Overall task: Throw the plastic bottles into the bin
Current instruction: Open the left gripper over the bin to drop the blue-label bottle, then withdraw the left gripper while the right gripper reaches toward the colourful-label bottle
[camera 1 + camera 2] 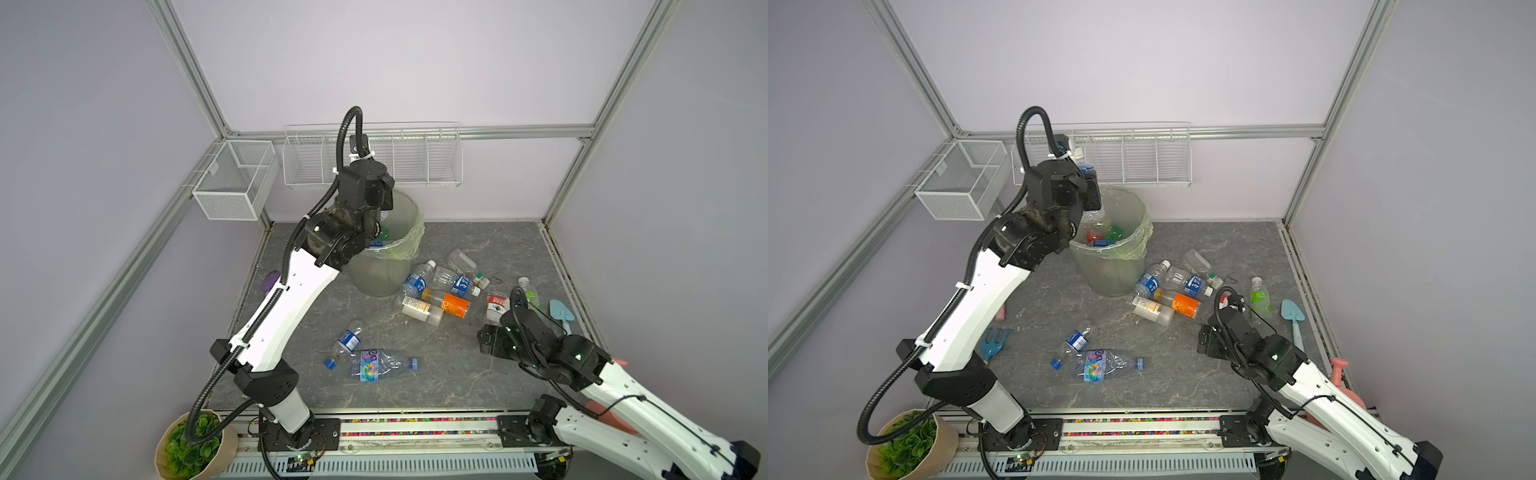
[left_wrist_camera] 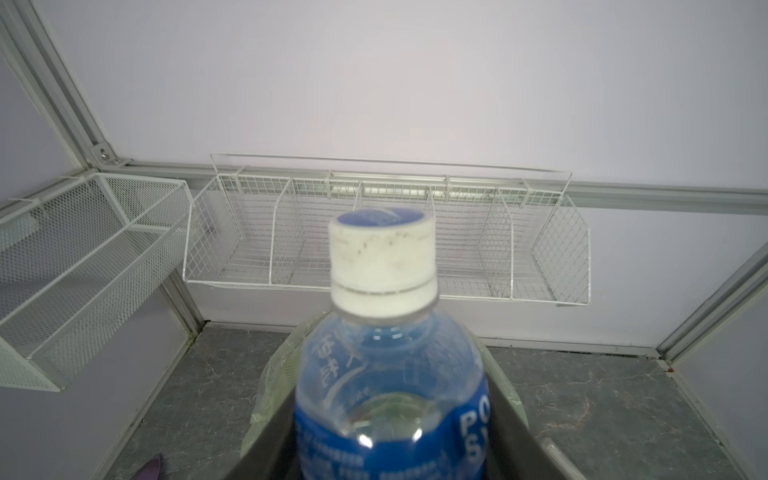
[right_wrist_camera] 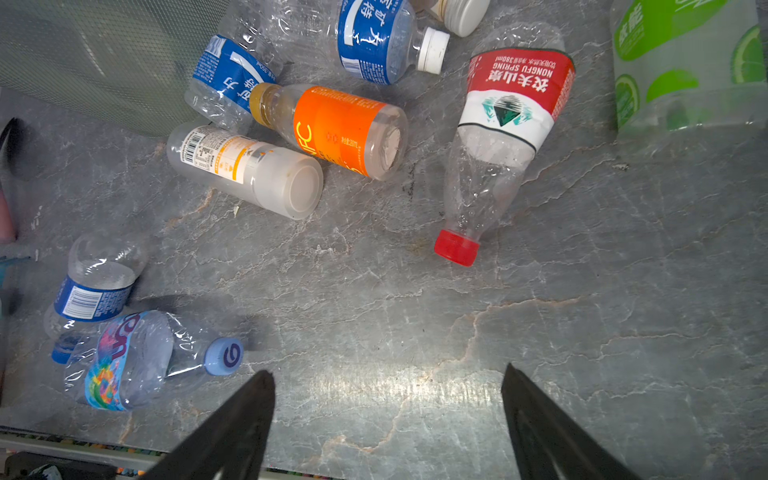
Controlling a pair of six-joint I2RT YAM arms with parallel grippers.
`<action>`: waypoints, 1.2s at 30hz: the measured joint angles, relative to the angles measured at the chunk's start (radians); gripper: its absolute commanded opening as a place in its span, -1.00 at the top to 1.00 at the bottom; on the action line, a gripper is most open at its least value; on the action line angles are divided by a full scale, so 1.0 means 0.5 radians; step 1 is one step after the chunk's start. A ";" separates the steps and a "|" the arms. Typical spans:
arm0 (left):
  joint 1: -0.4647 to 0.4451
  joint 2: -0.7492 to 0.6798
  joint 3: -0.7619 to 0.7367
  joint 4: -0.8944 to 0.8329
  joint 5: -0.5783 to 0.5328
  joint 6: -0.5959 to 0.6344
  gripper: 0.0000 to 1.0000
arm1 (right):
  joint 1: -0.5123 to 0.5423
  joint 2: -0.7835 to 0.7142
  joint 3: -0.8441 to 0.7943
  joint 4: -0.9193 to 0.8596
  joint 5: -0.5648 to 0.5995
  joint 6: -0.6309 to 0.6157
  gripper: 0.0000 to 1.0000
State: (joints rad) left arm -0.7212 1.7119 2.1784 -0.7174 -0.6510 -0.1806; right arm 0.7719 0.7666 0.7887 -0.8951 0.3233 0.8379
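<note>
Left gripper (image 2: 390, 451): closed narrow round the body of a blue-labelled bottle (image 2: 390, 399), white cap up, roughly upright. In a top view this bottle hangs above the bin (image 1: 1115, 276), over its far-left rim rather than the middle of the mouth. The wrist hides the bottle's base, so I cannot tell how much of it clears the rim.

Bin contents: other bottles (image 1: 1096, 236) show inside, red and green among them, lying low. Room enough.

Right gripper (image 3: 385, 374): jaws wide, holding nothing. It hovers over bare table (image 3: 415, 291) well to the bin's right, nearest a red-labelled bottle (image 3: 505, 108). More loose bottles lie just beside the bin's foot on that side, an orange-labelled bottle (image 1: 1183, 305) among them.

Step in hand, as I judge it: the drop. To do it well, bring the bottle inward until it sits over the centre of the bin's mouth, then open the jaws fully in one move. Released at the rim, it may strike the edge or the liner bag (image 1: 1142, 245) folded over it and bounce out. The right arm should hold off from the bin until the left is clear.
</note>
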 measured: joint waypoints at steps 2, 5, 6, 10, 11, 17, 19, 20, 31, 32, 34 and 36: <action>0.083 0.131 0.043 -0.069 0.085 -0.040 0.31 | 0.000 -0.030 0.000 -0.010 0.000 0.000 -0.76; 0.169 0.388 0.256 -0.266 0.205 -0.079 -0.73 | 0.000 -0.069 0.000 -0.023 -0.006 0.000 -0.76; 0.186 0.482 0.365 -0.341 0.230 -0.096 -0.79 | 0.000 -0.078 0.000 -0.027 -0.006 0.000 -0.76; 0.198 0.702 0.702 -0.587 0.289 -0.138 -0.91 | 0.000 -0.119 0.000 -0.057 -0.005 0.001 -0.76; 0.194 0.688 0.704 -0.610 0.304 -0.139 -0.99 | 0.000 -0.130 -0.002 -0.059 -0.006 0.002 -0.76; 0.180 0.249 0.346 -0.500 0.357 -0.146 -0.98 | 0.000 -0.142 -0.024 -0.061 -0.009 0.006 -0.76; 0.179 0.104 0.271 -0.454 0.365 -0.146 -0.98 | 0.000 -0.133 -0.024 -0.061 -0.014 0.005 -0.76; 0.175 0.045 0.247 -0.433 0.370 -0.146 -0.98 | 0.000 -0.130 -0.024 -0.061 -0.015 0.005 -0.76; -0.006 -0.365 -0.261 -0.298 0.360 -0.146 -0.98 | 0.000 -0.127 -0.024 -0.059 -0.038 -0.002 -0.76; -0.018 -0.396 -0.308 -0.295 0.361 -0.146 -0.98 | 0.000 -0.127 -0.024 -0.059 -0.046 -0.005 -0.76; -0.046 -0.500 -0.448 -0.282 0.371 -0.157 -0.98 | 0.000 -0.127 -0.024 -0.058 -0.061 -0.018 -0.76; -0.053 -0.620 -0.599 -0.257 0.378 -0.183 -0.99 | 0.000 -0.127 -0.024 -0.056 -0.072 -0.040 -0.76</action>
State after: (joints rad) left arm -0.7475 1.4017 1.8790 -0.8459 -0.4618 -0.2722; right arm 0.7719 0.7033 0.7769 -0.9234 0.2874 0.8181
